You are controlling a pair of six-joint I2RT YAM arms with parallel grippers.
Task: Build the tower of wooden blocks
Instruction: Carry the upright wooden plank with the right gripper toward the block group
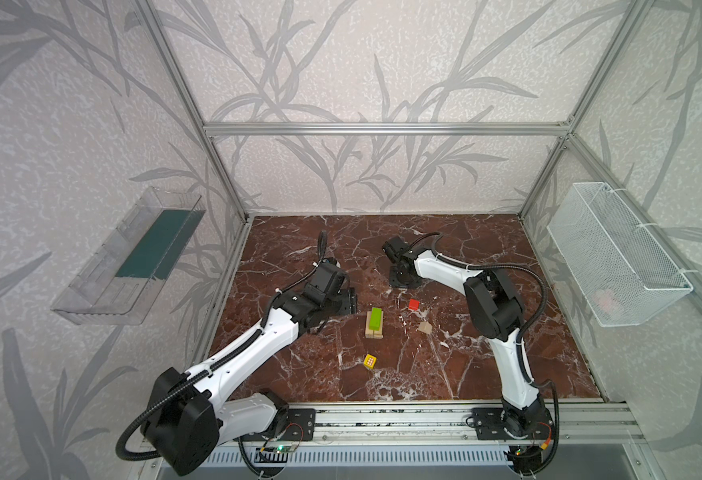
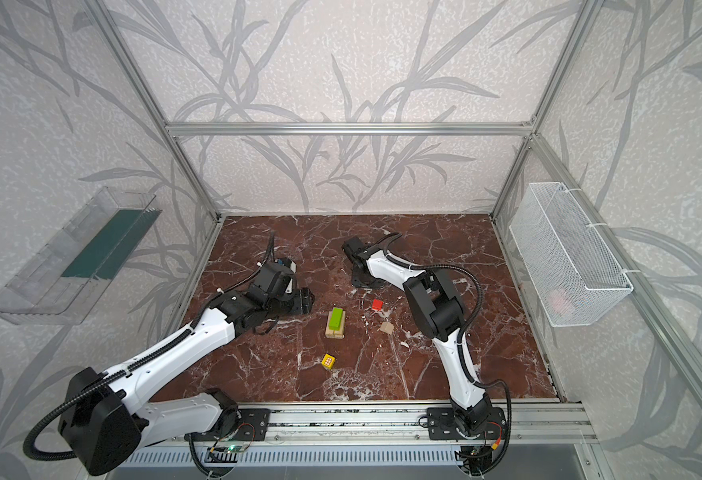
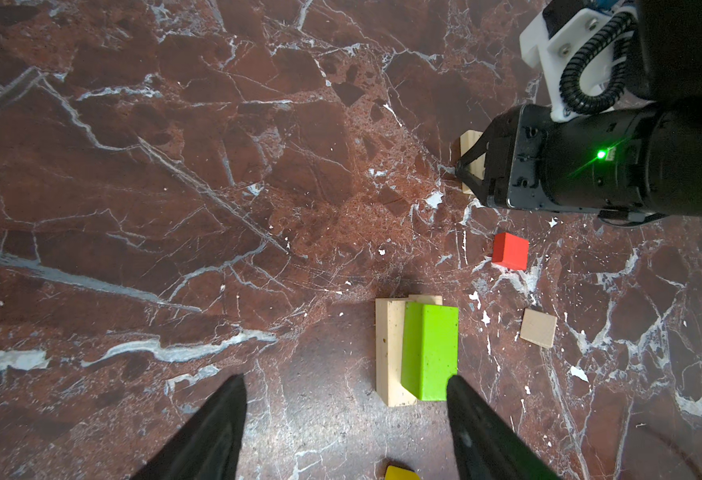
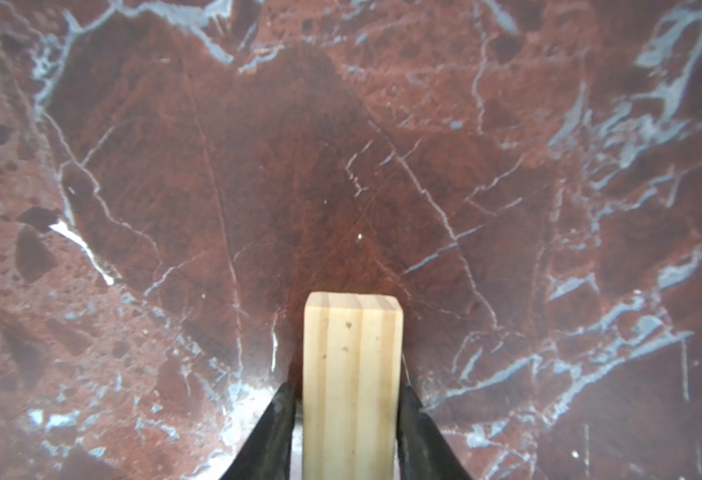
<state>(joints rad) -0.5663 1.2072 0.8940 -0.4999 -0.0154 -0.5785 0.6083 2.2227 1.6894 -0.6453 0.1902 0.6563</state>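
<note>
The tower is a low stack of pale wood bars with a lime-green bar on top, mid-floor in both top views. Loose around it lie a red cube, a pale wedge and a yellow cube. My left gripper is open and empty, just left of the stack. Behind the red cube, my right gripper is closing on a pale wood bar, low at the floor.
The floor is red-brown marble. A clear plastic tray hangs on the left wall. On the right wall hangs a white wire basket. An aluminium rail with both arm bases runs along the front edge.
</note>
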